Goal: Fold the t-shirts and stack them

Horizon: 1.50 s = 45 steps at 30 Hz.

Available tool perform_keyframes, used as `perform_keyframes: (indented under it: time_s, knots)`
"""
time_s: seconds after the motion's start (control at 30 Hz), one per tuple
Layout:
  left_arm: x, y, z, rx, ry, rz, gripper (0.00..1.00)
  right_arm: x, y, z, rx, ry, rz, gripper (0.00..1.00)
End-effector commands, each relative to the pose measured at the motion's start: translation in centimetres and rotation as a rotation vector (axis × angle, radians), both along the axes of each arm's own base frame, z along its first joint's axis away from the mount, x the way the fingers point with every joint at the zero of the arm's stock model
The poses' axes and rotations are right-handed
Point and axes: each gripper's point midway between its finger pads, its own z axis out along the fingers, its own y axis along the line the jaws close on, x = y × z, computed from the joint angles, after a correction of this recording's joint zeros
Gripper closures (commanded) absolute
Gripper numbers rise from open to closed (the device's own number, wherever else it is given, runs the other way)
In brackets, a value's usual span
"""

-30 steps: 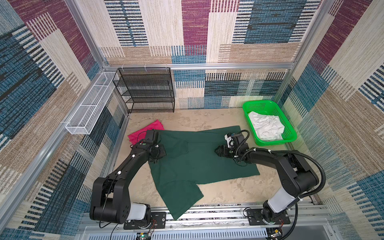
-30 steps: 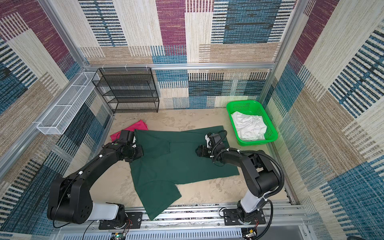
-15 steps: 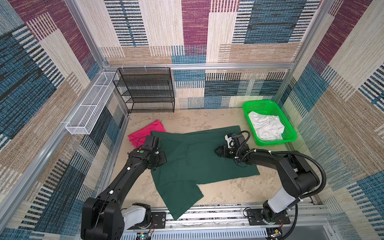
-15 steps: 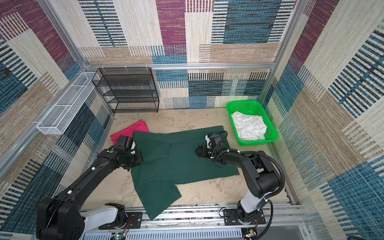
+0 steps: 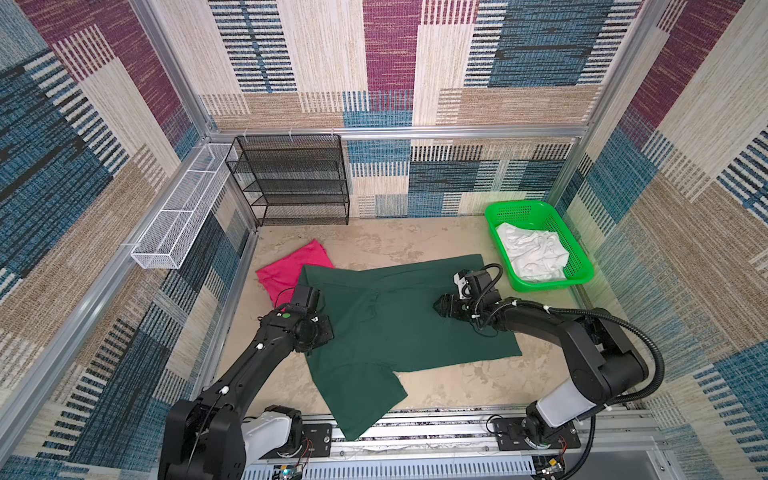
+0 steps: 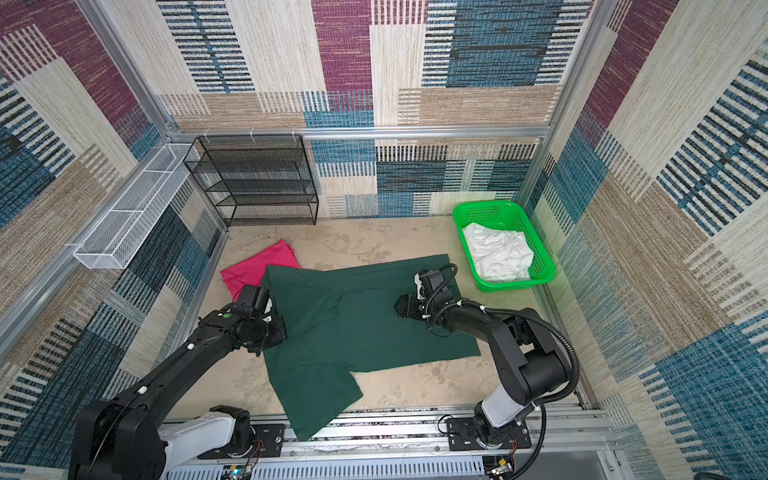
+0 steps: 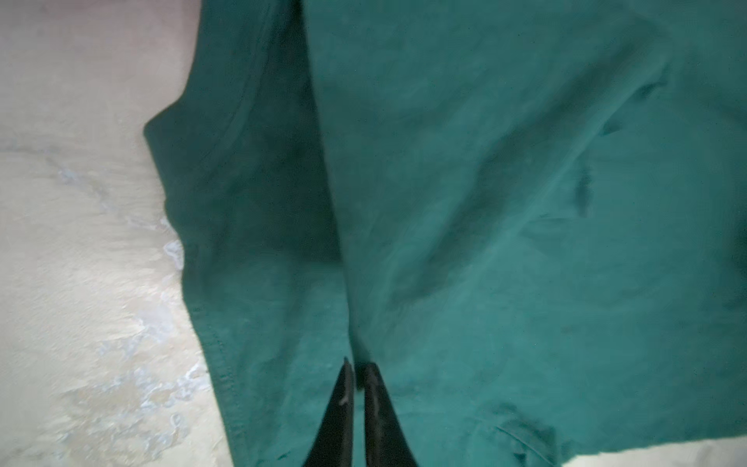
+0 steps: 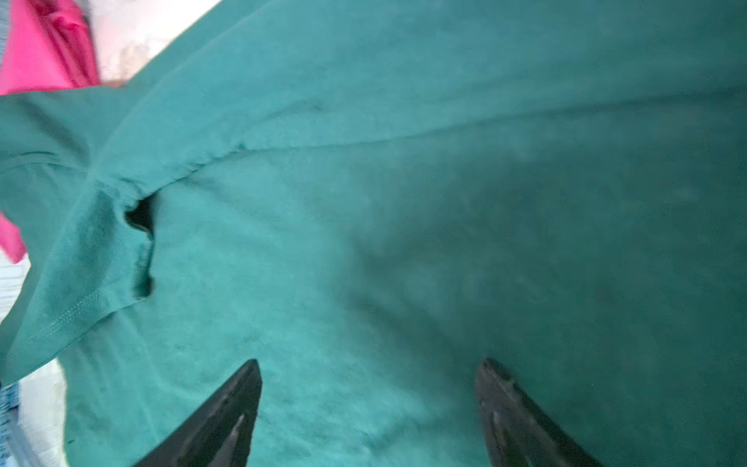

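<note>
left claw [image 7: 357, 366]: moved nearward along dark green t-shirt [image 5: 395, 324] edge; jaws nearly together, grip unclear. right claw [image 8: 370, 364]: unmoved, wide, empty. pink t-shirt [image 5: 291, 270] beyond left claw. folding barely begun.

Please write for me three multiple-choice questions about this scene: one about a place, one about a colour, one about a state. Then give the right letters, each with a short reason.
1. Where does the white cloth lie? A on a shelf; B in the green basket; C under a shirt.
2. What colour is the large shirt? A white; B dark green; C pink.
3. How does the right gripper stand? A open; B shut on a cloth; C out of view.
Answers: B, the basket's walls enclose the cloth; B, it looks dark green in both top views; A, the right wrist view shows its jaws wide apart.
</note>
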Motion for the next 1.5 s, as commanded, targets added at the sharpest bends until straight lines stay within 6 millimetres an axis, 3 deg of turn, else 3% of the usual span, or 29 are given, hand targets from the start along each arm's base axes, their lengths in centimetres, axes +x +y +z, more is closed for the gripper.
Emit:
perform_keyframes:
  time_s: [0.0, 0.07, 0.13, 0.17, 0.37, 0.5, 0.67, 0.83, 1.23, 1.33, 1.47]
  knots:
    - [-1.0, 3.4, -1.1, 0.187, 0.029, 0.046, 0.79, -0.6, -1.0, 0.2, -0.044, 0.02, -0.024, 0.15]
    - [-1.0, 4.0, -0.7, 0.208, 0.001, 0.075, 0.7, -0.5, -1.2, 0.6, -0.057, 0.011, -0.029, 0.15]
    - [0.0, 3.6, 0.6, 0.215, -0.073, 0.071, 0.6, -0.3, -1.3, 1.1, -0.065, 0.0, -0.03, 0.14]
    - [0.6, 2.9, 1.4, 0.196, -0.098, 0.057, 0.59, -0.1, -1.2, 1.3, -0.066, -0.004, -0.025, 0.14]
    - [5.6, -6.6, 4.2, -0.018, -0.262, -0.242, 0.64, 1.1, -0.3, 2.9, -0.034, -0.039, -0.003, 0.14]
    - [7.6, -10.9, 2.9, 0.018, -0.215, -0.374, 0.65, 1.2, 0.1, 3.2, -0.022, -0.039, 0.016, 0.14]
    - [9.1, -13.6, 0.5, 0.121, -0.148, -0.456, 0.65, 0.6, 0.4, 3.5, -0.002, -0.055, 0.039, 0.14]
    - [10.0, -14.3, -1.3, 0.237, -0.084, -0.471, 0.64, 0.3, 0.2, 3.3, -0.007, -0.051, 0.043, 0.13]
    - [9.6, -14.7, -3.8, 0.291, -0.014, -0.495, 0.71, 0.2, 0.2, 2.7, -0.012, -0.042, 0.053, 0.13]
    - [9.6, -14.7, -4.1, 0.292, -0.007, -0.491, 0.78, 0.1, 0.2, 2.5, -0.015, -0.037, 0.053, 0.12]
    - [9.6, -14.9, -3.5, 0.279, -0.017, -0.486, 1.0, 0.0, 0.1, 2.5, -0.017, -0.037, 0.052, 0.12]
